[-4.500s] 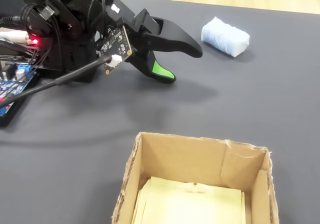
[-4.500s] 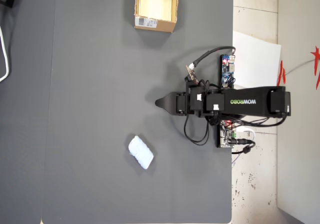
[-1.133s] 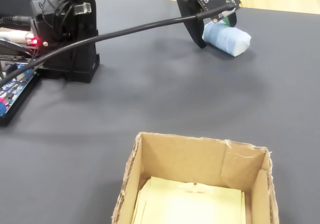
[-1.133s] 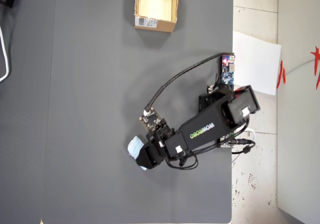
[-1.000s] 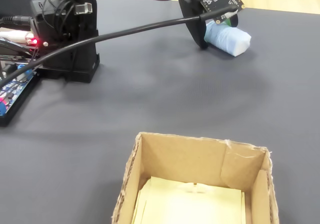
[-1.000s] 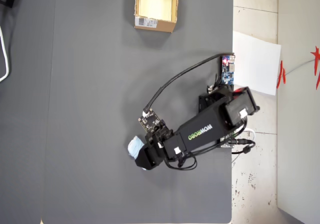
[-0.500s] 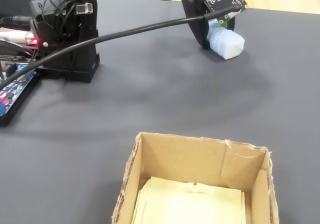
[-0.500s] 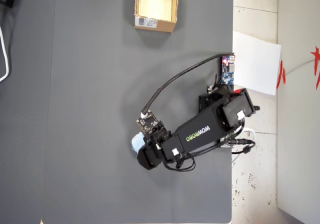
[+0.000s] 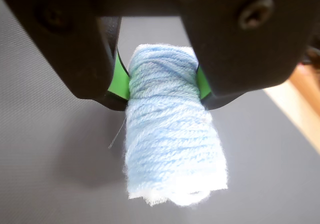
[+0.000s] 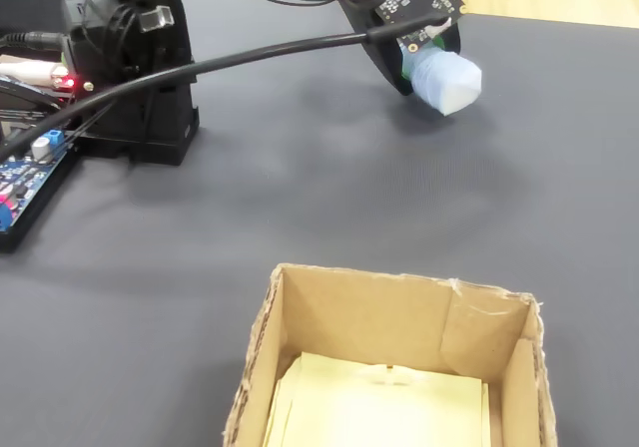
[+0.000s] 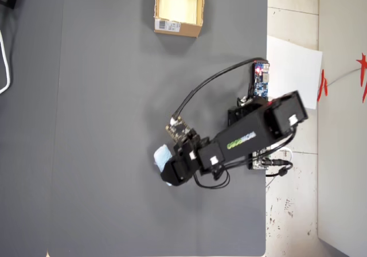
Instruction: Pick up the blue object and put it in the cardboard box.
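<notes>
Gripping tight, the gripper [image 9: 161,86] has the blue object [image 9: 170,146] pinched between its two green pads [image 9: 119,80], one on each flank, and the soft sides dent in a little where they press. That looks like the reason for taking it across the narrow width near one end: the jaws can span it there, and the fuzzy material gives enough for the pads to bite. Most of the block hangs out past the fingertips in the wrist view, with a shadow on the grey mat [image 9: 45,149] below it, so it seems clear of the surface, though only just.

From the fixed view the block [image 10: 446,81] pokes out of the claw at the far side of the mat, well apart from the cardboard box [image 10: 262,352] in the foreground. The overhead view tells the same story: the block [image 11: 161,154] at the arm's tip low on the mat, the box [image 11: 177,26] away at the top edge, open side up and ready to receive. My read is that the pick is made and the carry is what's left. One risk: held near one end, that long overhang could sag or twist on the swing across.
</notes>
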Action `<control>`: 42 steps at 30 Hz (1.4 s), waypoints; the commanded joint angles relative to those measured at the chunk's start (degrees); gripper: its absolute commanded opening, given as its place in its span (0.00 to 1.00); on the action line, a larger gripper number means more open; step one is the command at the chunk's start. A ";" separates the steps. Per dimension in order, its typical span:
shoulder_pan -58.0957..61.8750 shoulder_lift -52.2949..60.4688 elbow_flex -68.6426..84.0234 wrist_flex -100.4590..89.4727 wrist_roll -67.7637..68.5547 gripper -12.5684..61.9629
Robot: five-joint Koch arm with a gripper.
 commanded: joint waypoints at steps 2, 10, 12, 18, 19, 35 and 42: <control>2.20 5.45 1.23 -7.91 0.44 0.33; 12.39 20.13 14.06 -14.85 0.62 0.33; 14.94 22.94 15.91 -15.03 0.62 0.33; 19.60 27.86 18.98 -20.39 -1.85 0.33; 20.48 28.48 19.25 -20.92 -2.46 0.33; 38.06 36.04 24.79 -28.21 -9.14 0.33; 44.91 36.12 24.17 -28.13 -12.04 0.33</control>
